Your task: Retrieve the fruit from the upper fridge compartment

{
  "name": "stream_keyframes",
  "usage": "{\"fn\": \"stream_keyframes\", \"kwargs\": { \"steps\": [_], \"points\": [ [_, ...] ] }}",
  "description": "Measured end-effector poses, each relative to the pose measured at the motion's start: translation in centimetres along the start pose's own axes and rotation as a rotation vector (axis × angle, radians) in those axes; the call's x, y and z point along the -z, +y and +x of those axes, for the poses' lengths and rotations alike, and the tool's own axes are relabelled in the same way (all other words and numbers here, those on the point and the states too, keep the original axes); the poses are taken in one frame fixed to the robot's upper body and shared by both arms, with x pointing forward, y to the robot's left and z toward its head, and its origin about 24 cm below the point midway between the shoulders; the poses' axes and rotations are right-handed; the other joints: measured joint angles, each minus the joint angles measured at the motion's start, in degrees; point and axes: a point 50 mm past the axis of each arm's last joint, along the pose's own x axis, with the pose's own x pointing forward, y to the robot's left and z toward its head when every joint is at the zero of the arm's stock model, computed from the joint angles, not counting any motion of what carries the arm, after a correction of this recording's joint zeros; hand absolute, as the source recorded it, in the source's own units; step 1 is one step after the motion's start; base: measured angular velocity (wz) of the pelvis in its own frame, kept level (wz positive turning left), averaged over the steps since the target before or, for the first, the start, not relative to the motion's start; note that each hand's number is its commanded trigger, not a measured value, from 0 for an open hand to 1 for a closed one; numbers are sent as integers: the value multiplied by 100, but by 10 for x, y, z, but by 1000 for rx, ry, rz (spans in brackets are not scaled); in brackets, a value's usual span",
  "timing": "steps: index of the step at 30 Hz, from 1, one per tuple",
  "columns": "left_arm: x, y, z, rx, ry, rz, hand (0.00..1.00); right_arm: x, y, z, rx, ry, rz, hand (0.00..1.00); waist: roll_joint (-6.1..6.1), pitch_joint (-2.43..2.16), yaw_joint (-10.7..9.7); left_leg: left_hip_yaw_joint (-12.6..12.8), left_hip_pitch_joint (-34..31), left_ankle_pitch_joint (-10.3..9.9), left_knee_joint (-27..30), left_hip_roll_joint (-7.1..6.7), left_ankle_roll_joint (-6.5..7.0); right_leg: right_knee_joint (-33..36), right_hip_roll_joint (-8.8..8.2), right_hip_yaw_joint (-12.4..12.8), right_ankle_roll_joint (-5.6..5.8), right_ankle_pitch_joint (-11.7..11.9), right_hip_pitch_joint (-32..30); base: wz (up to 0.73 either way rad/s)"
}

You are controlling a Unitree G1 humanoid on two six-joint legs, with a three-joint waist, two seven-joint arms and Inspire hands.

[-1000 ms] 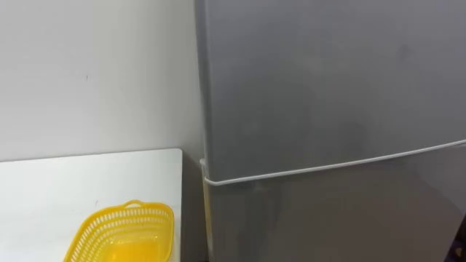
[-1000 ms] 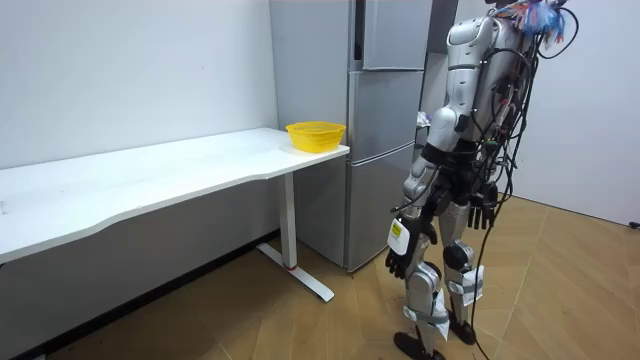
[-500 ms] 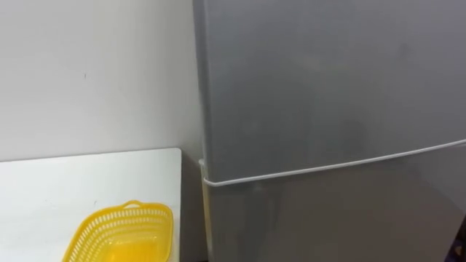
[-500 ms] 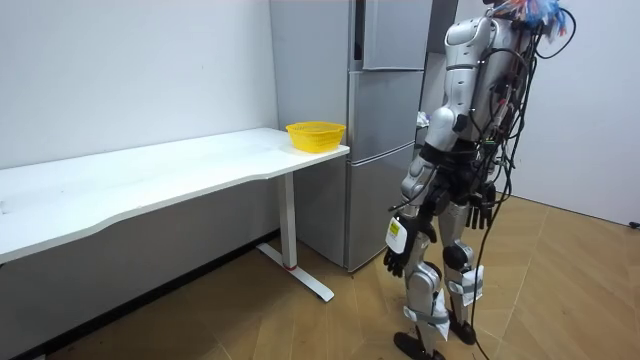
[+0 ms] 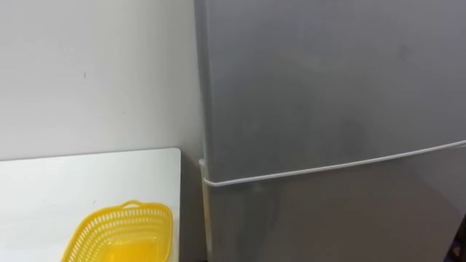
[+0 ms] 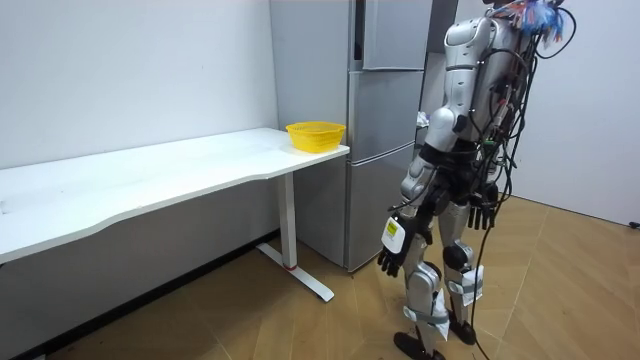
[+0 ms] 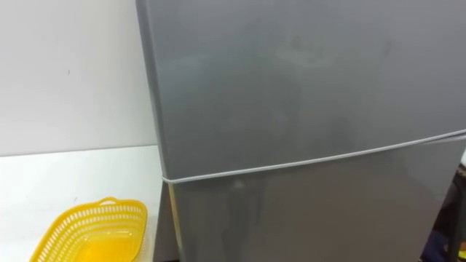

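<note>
Hanging loose and empty by your sides, left hand [image 6: 392, 262] and right hand [image 6: 485, 212] haven't started; upper fridge door [image 5: 328, 87], up ahead of them, is shut, hiding whatever you're fetching.

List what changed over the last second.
The left hand, empty, swung a little forward toward the fridge. The right hand hangs by the hip as before. The fridge doors stay shut, and the basket rests unmoved on the table.

Grey fridge [image 5: 328, 94], white table [image 5: 73, 182], yellow basket [image 5: 120, 233] (lattice-patterned walls).
</note>
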Motion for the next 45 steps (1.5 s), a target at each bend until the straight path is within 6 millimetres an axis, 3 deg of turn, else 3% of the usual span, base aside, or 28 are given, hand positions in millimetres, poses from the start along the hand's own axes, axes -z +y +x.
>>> {"fn": "stream_keyframes", "kwargs": {
  "steps": [9,15,18,21,26,29,36,45],
  "points": [
    [11,4,0,-59,16,-217,0,-3,-5,-1,23,-8,41,0,51,4,-6,9,11,0,21,2,1,13,-6,-13,-1,0,13,0],
    [15,11,-1,-157,29,-471,0,-4,-6,-1,35,-16,72,0,44,11,8,-9,2,0,-11,1,1,2,-5,-69,0,0,3,1],
    [-2,25,-5,-231,-58,-711,0,-6,-7,-1,37,-29,75,0,35,25,54,-30,-9,0,-17,-1,0,0,-4,-68,0,0,-3,3],
    [-41,56,-20,-357,-282,-943,0,-11,-9,-2,61,-62,64,0,36,28,161,-31,-48,0,-12,-6,1,21,-8,-67,-1,1,-8,0],
    [-71,77,-35,-447,-421,-1125,0,-12,-11,-3,86,-101,52,0,92,-1,289,-8,0,0,-50,-10,0,25,-13,-63,0,2,-11,-3],
    [-75,84,-46,-511,-461,-1213,0,-10,-9,-3,90,-122,51,0,58,-28,312,-38,4,0,-55,-11,0,19,-11,-73,0,2,1,1],
    [-84,106,-69,-685,-556,-1358,0,-9,-10,-3,98,-146,49,0,32,-21,453,-77,8,0,-40,-15,1,42,-8,-44,0,3,-14,1],
    [-111,138,-138,-889,-924,-1462,0,-9,-13,-4,99,-159,31,0,97,-22,438,-202,-9,-4,-25,-21,7,100,3,-28,-12,10,-40,1]
  ]
}}
